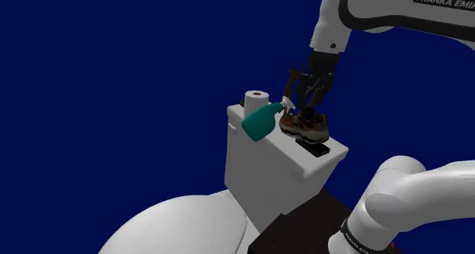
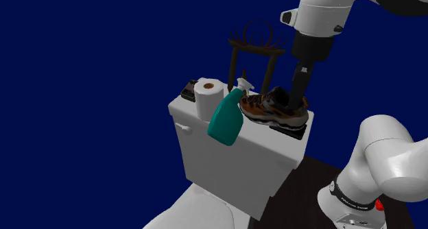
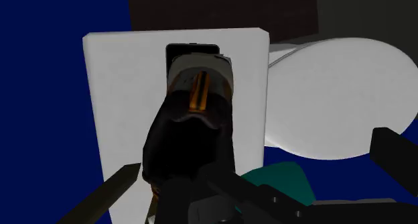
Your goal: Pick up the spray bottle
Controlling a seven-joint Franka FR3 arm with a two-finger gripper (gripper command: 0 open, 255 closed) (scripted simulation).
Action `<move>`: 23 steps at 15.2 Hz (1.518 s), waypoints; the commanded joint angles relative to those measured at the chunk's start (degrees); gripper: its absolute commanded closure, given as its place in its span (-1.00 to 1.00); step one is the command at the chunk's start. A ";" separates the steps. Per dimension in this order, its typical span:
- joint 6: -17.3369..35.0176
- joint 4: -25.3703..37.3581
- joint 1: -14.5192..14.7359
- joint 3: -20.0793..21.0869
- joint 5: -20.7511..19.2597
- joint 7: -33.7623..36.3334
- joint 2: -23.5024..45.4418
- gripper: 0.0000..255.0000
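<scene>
Above the shoe (image 2: 274,105) on the toilet tank (image 2: 233,159) hung the claw (image 2: 298,96), its spread impossible to tell. The spray bottle (image 2: 225,118) leaned just beside the shoe, nozzle toward it.

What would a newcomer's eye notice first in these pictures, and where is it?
The teal spray bottle draws the eye first, tilted at the edge of the white toilet tank, beside a white paper roll. Next comes the brown and orange sneaker on the tank's top, with the black gripper just above it.
</scene>
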 commanded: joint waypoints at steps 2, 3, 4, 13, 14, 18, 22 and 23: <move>-0.06 0.80 1.05 -2.43 -0.97 -5.10 1.63 -1.00; -0.13 1.80 2.27 -4.88 -1.93 -10.10 3.46 -1.00; -0.23 2.99 3.46 -7.23 -2.77 -15.14 5.48 -1.00; -2.94 20.58 13.99 -23.94 -4.78 -60.97 30.14 -1.00; -3.50 23.08 14.85 -25.14 -4.36 -66.09 33.37 -1.00; -6.11 33.11 16.58 -27.64 -2.16 -84.99 45.79 -1.00; -2.98 29.72 16.38 -27.39 -2.27 -85.01 45.50 -1.00; -2.20 28.91 16.38 -27.38 -2.29 -85.02 45.47 -1.00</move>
